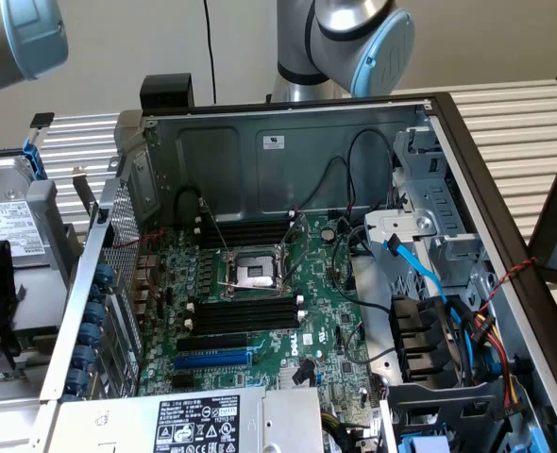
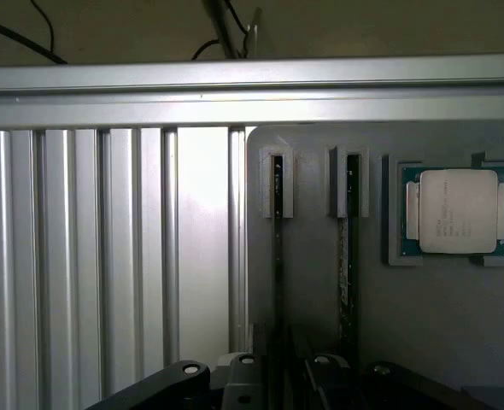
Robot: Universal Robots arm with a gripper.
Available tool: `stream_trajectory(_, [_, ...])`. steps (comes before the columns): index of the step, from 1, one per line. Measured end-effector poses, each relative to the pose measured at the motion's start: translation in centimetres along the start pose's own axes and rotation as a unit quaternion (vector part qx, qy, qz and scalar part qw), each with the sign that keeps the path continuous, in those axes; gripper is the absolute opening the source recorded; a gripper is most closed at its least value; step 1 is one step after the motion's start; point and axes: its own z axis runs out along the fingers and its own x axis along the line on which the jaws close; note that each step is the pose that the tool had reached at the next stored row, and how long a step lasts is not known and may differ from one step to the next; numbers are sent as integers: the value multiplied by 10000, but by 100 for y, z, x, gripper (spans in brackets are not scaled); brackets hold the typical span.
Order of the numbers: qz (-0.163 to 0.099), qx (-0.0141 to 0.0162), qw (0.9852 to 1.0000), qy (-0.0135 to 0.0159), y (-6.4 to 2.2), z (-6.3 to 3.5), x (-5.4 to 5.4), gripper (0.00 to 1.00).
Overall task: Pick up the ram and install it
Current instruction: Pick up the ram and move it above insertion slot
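You're seeing one ram stick (image 2: 277, 248) edge-on, thin and dark, slotted into the grey holder (image 2: 423, 325). A second ram stick (image 2: 347, 248) sits parallel, just beside it.

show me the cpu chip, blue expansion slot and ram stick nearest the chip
cpu chip (image 2: 457, 210): wrist view, metal lid centre
blue expansion slot (image 1: 212, 359): exterior view, mid length
ram stick nearest the chip (image 2: 347, 256): wrist view, thin edge
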Motion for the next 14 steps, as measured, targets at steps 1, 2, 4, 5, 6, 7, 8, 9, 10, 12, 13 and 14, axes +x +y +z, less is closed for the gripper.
stream_trajectory(1, [-2, 1, 10000, 1, 0, 3, 0, 24])
stream_trajectory(2, [-3, 1, 10000, 1, 0, 6, 0, 24])
stream_trajectory(4, [-5, 2, 10000, 3, 0, 15, -1, 24])
stream_trajectory(5, [-6, 2, 10000, 4, 0, 20, -1, 24])
stream_trajectory(6, [-8, 2, 10000, 5, 1, 25, -2, 24])
stream_trajectory(7, [-10, 1, 10000, 5, 1, 28, -2, 24])
stream_trajectory(8, [-12, 1, 10000, 6, 1, 31, -2, 24])
stream_trajectory(9, [-14, 2, 10000, 5, 1, 36, -2, 24])
stream_trajectory(10, [-17, 3, 10000, 5, 2, 44, -3, 24])
stream_trajectory(12, [-22, 3, 10000, 5, 6, 61, -4, 24])
stream_trajectory(13, [-24, 3, 10000, 5, 7, 68, -4, 24])
stream_trajectory(14, [-26, 4, 10000, 5, 10, 75, -5, 24])
